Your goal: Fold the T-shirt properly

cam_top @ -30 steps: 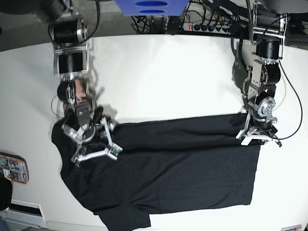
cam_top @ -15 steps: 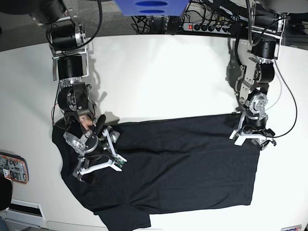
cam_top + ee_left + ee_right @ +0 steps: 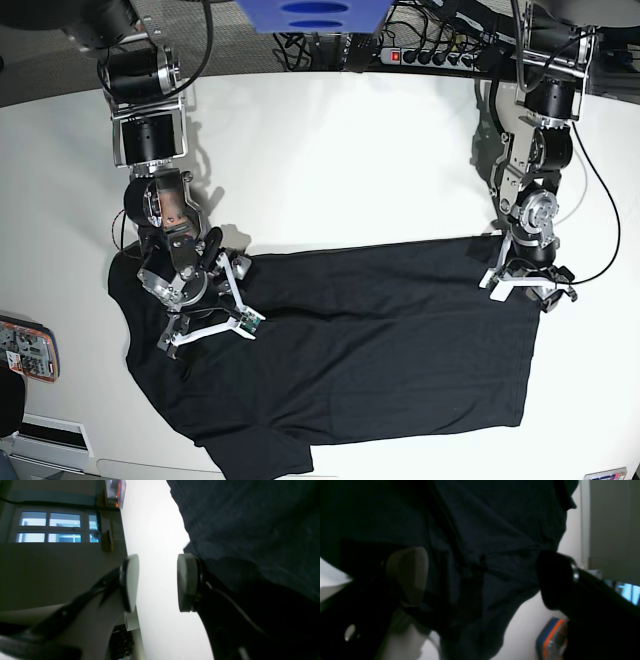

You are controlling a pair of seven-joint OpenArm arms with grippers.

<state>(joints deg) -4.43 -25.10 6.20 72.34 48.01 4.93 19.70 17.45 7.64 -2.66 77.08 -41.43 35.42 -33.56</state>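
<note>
Lying flat, thin black T-shirt (image 3: pixel 380 340), softly creased.

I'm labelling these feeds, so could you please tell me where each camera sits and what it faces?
Base: overhead, looking down on the white table, T-shirt and both arms.
Left wrist: behind the open left end effector, at the shirt's edge.
Right wrist: behind the open right end effector, over the shirt.
All views share the shirt.
</note>
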